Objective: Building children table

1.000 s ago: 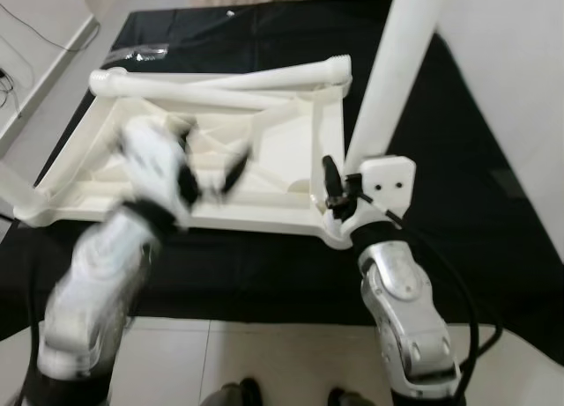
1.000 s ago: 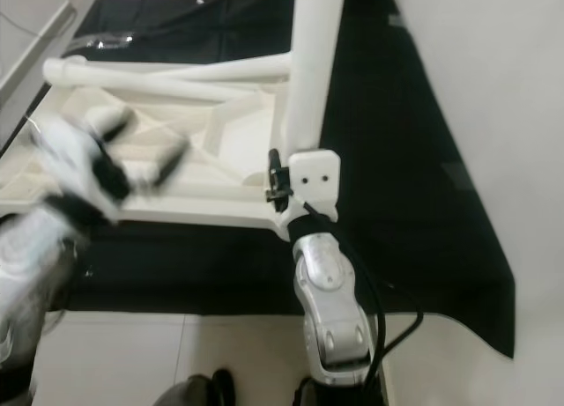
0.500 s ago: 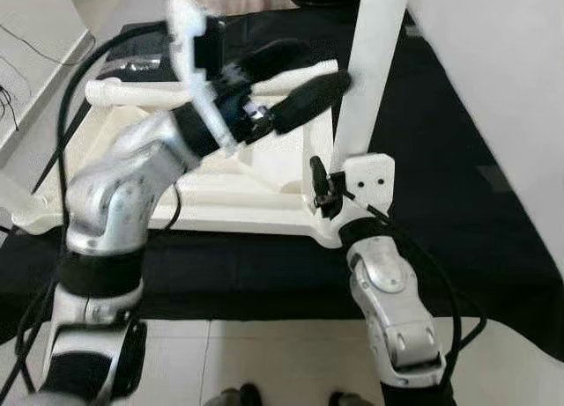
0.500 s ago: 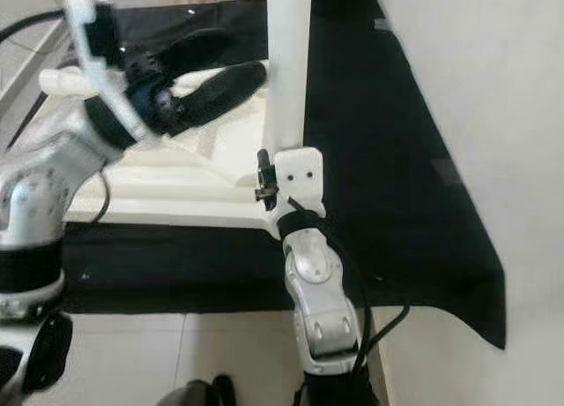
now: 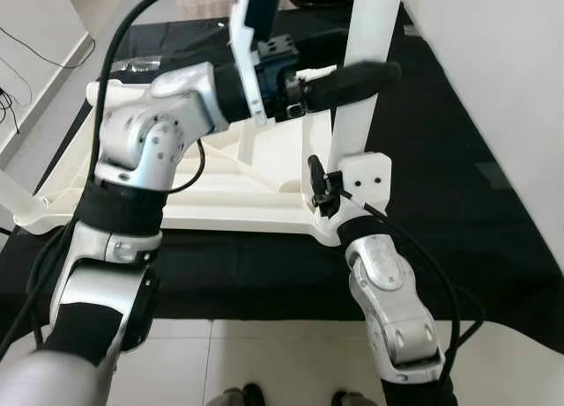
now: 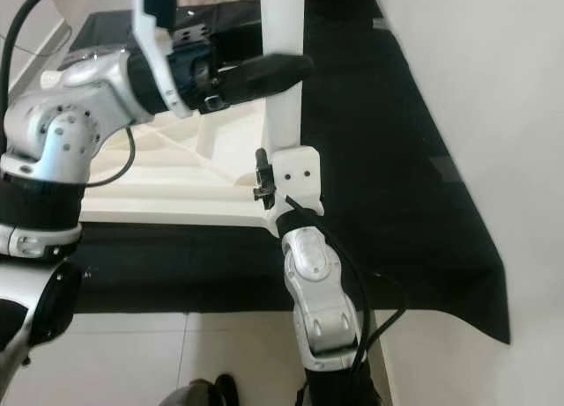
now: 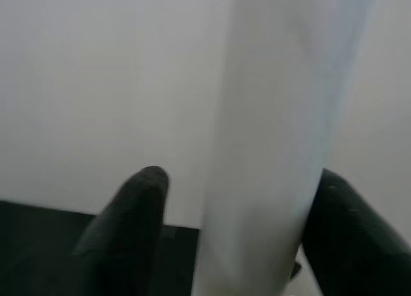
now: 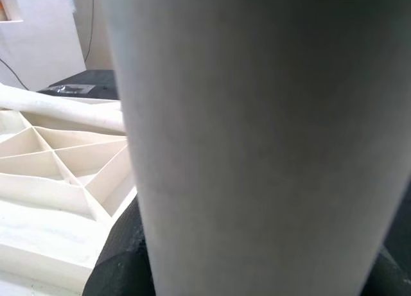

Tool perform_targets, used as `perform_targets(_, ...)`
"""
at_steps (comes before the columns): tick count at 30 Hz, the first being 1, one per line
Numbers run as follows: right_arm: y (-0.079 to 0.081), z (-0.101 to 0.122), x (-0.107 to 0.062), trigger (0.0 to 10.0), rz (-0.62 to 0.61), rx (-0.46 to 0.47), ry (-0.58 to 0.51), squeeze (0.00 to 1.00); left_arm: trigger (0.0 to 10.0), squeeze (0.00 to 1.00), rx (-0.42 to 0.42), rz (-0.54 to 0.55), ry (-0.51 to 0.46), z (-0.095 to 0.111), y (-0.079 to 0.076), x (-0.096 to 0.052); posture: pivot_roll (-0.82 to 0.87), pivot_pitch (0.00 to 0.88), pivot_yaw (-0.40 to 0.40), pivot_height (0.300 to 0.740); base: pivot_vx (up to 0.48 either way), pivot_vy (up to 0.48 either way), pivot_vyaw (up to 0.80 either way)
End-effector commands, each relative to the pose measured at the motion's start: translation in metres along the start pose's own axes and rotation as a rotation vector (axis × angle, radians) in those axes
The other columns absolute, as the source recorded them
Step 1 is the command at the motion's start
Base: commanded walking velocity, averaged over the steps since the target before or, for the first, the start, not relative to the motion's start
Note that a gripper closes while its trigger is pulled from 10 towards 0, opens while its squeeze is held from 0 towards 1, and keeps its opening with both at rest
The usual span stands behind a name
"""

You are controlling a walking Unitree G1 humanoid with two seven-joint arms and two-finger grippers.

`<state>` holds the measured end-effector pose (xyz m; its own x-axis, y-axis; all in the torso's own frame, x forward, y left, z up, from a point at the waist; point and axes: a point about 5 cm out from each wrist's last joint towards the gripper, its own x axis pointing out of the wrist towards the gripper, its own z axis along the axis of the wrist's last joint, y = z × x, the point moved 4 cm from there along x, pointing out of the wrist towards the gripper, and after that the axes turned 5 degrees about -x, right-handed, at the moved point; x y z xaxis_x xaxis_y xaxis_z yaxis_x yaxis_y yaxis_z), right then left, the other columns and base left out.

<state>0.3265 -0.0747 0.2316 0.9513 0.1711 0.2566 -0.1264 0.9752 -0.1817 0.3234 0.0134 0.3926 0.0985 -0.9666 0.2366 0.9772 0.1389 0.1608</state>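
One upright white leg [image 5: 370,36] is standing at the overturned table's [image 5: 220,190] near right corner; two more legs [image 5: 141,93] are lying across its far edge. The right gripper [image 5: 328,188] is gripping the upright leg low down, while the left gripper [image 5: 357,67], swung up since a second ago, is spreading its fingers [image 7: 128,225] around it.

Table leg [image 5: 368,36]: white. Ribbed tabletop [image 5: 220,173]: cream-white. Floor cloth [image 5: 458,159]: plain black. Gripper fingers [image 7: 131,225]: black.

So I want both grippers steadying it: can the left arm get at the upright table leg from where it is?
Probably yes: the left gripper already has its open fingers on either side of the upright table leg, with nothing between them.
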Motion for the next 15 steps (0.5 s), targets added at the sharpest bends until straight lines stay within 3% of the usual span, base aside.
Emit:
perform_targets(1, 0.022, -0.007, -0.002, 10.0, 0.091, 0.037, 0.029, 0.00, 0.0, 0.00, 0.015, 0.014, 0.044, -0.008, 0.003, 0.005, -0.03, 0.184, 0.077, 0.740, 0.000, 0.000, 0.00)
perform_targets(12, 0.029, -0.003, 0.000, 10.0, 0.158, 0.022, 0.005, 0.00, 0.0, 0.00, 0.125, -0.040, 0.113, -0.004, -0.006, 0.018, -0.02, 0.182, 0.083, 0.740, 0.000, 0.000, 0.00)
perform_targets(13, 0.032, -0.001, 0.000, 10.0, 0.201, 0.026, -0.003, 1.00, 0.0, 0.00, 0.130, -0.042, 0.115, -0.004, -0.007, 0.018, -0.02, 0.181, 0.083, 0.740, 0.000, 0.000, 0.00)
perform_targets(15, 0.034, -0.001, 0.001, 10.0, 0.229, 0.030, -0.009, 1.00, 0.0, 0.00, 0.133, -0.044, 0.115, -0.005, -0.008, 0.018, -0.02, 0.181, 0.082, 0.740, 0.000, 0.000, 0.00)
